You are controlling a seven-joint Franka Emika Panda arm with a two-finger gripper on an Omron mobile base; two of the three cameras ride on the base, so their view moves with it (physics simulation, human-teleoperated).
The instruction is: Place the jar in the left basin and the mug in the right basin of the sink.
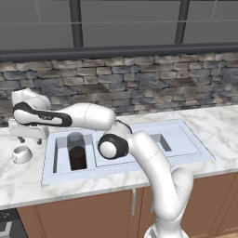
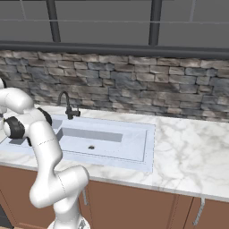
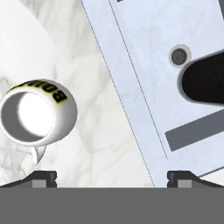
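Observation:
The squat white mug [image 1: 22, 154] stands on the marble counter left of the sink [image 1: 116, 170]. My gripper [image 1: 29, 138] hangs open just above it and holds nothing. In the hand view the mug [image 3: 37, 112] lies off to the left of the gripper [image 3: 113, 177], outside the span of the fingertips [image 3: 43, 176]. The tall dark jar [image 1: 76, 151] stands upright in the left basin [image 1: 59, 156]; in the hand view the jar [image 3: 205, 81] is beside that basin's drain [image 3: 179, 56]. The wider right basin [image 2: 112, 145] holds nothing.
A thin dark faucet [image 2: 67, 104] rises at the sink's rear edge. A stone wall [image 1: 139, 83] runs behind the counter. Marble counter [image 2: 188, 147] stretches to the right of the sink. My arm's elbow [image 1: 114, 146] hangs over the sink's middle.

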